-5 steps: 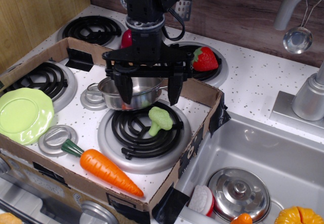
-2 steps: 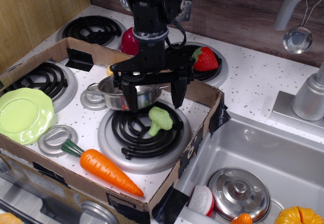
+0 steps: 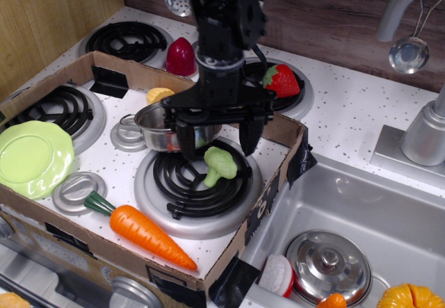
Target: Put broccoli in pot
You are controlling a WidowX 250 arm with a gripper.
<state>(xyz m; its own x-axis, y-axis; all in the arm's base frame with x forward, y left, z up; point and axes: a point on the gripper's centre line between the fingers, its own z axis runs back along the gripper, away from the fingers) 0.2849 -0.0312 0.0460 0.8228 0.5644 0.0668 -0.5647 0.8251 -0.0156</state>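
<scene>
The light-green broccoli point(image 3: 219, 165) lies on the front right burner point(image 3: 198, 183), stalk pointing down-left. The shiny steel pot point(image 3: 165, 127) stands just behind and left of it, partly hidden by my arm. My gripper point(image 3: 217, 140) is open, its two black fingers spread wide. It hangs just above and behind the broccoli, one finger at the pot's right side and the other to the right of the floret. It holds nothing.
A carrot point(image 3: 142, 231) lies at the front of the cardboard tray point(image 3: 278, 131). A pale green plate point(image 3: 31, 156) sits at the left. A strawberry point(image 3: 280, 80) and a red fruit point(image 3: 181, 56) lie behind. The sink point(image 3: 361, 211) at the right holds a steel lid point(image 3: 328, 264).
My open gripper has moved right and forward, from over the pot to just above the broccoli. The broccoli and pot have not moved.
</scene>
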